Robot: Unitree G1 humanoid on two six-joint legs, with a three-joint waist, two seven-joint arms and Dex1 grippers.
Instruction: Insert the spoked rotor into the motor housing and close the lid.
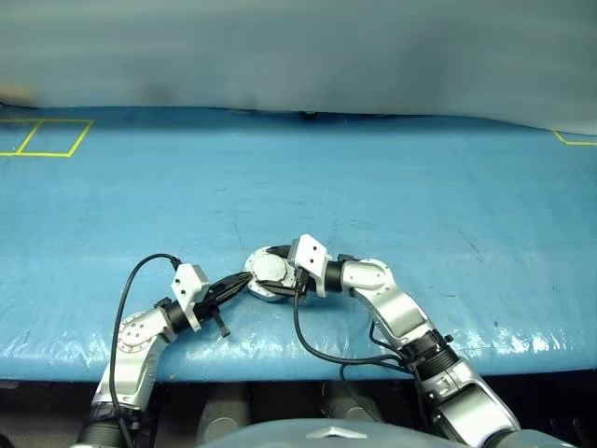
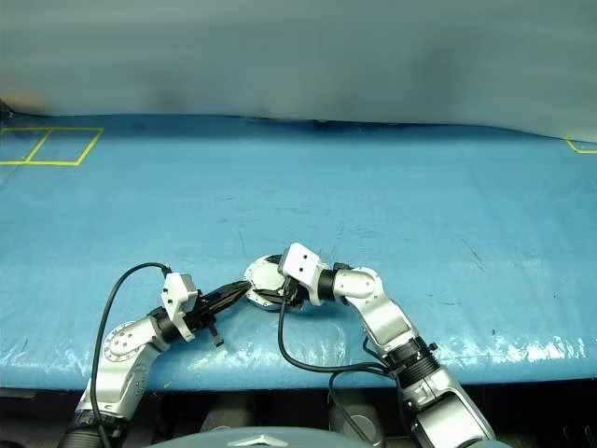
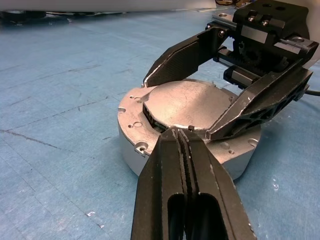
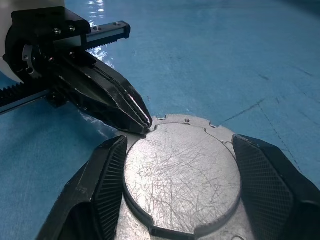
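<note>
1. Left wrist view, nearest first: the left tool [image 3: 184, 137] has its two fingers pressed together with nothing between them, their tips resting at the near edge of the lid [image 3: 186, 104].
2. Just beyond those tips, low in the middle of the frame, the motor housing [image 3: 131, 150] sits flat on the blue surface [image 3: 60, 100]. The lid lies plain grey face up in the top of the housing. A dark gap shows along its near-left edge, so I judge it laid on but not fully seated.
3. The spoked rotor is hidden; with the lid over the opening, I judge it is probably already inside, though that cannot be confirmed.
4. Above the lid, toward the upper right of the frame, the right tool [image 3: 200, 95] is spread wide, one finger on each side of the lid. Whether the pads touch its rim cannot be told; in the right wrist view they stand close beside it.
5. Orientation: housing and lid are round, so neither has a long axis along the surface; their shared axis points straight up, and the lid looks slightly tilted, raised at the gap.
6. Left to do, as I judge it: press the lid level until the gap closes, then take both tools away.
7. Farthest, the left eye view places the whole group in the lower middle of the frame, near the surface's front edge.
</note>
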